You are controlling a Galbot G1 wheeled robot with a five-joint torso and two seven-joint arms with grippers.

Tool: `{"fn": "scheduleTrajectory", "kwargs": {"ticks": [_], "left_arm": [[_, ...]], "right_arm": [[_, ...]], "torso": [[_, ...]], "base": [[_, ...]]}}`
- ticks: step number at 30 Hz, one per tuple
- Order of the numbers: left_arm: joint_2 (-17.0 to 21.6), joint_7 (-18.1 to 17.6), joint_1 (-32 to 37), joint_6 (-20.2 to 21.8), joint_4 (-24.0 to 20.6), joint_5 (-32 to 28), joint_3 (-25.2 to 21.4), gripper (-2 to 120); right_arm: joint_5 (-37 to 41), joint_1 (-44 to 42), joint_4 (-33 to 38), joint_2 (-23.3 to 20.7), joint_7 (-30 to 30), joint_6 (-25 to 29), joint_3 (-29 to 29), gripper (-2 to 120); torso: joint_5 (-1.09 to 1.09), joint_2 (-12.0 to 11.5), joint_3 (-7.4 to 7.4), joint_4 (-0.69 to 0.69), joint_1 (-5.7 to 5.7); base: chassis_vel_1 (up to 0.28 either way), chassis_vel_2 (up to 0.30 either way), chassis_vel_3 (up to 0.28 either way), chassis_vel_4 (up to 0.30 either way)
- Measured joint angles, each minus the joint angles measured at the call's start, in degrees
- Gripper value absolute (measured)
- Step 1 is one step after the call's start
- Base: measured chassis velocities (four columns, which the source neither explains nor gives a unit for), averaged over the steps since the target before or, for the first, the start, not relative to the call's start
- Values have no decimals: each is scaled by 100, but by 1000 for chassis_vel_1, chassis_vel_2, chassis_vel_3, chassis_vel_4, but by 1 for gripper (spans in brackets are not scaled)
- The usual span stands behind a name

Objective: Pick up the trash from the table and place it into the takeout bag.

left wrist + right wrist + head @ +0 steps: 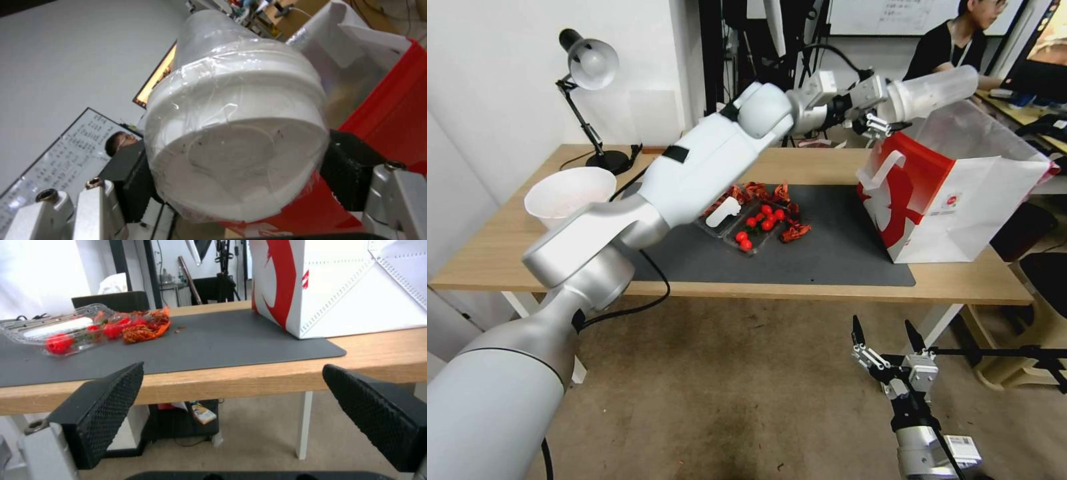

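Left gripper (887,107) outstretched, clear cup (937,90) above takeout bag (954,193)

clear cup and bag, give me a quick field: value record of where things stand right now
left gripper: shut on clear cup, held tilted above the open top of the takeout bag
takeout bag: upright at the mat's right end on the table
right gripper: fingers open, low in front of the table
left on mat: clear tray of cherry tomatoes
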Motion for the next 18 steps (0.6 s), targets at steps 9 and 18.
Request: {"fn": "scheduleTrajectory", "kwargs": {"ticks": [9, 18], "left_arm": [[-290, -39, -118, -152, 206, 629, 173, 74], [-322, -123, -133, -149, 237, 733, 246, 83]], "right_arm": [[31, -21, 4, -16, 3, 28, 43, 100], [94, -11, -39, -34, 4, 46, 48, 100]], "torso": [[0, 0, 0, -1, 0], [-1, 0, 1, 1, 0]], "base": [[0, 0, 0, 0], [0, 0, 0, 0]]}}
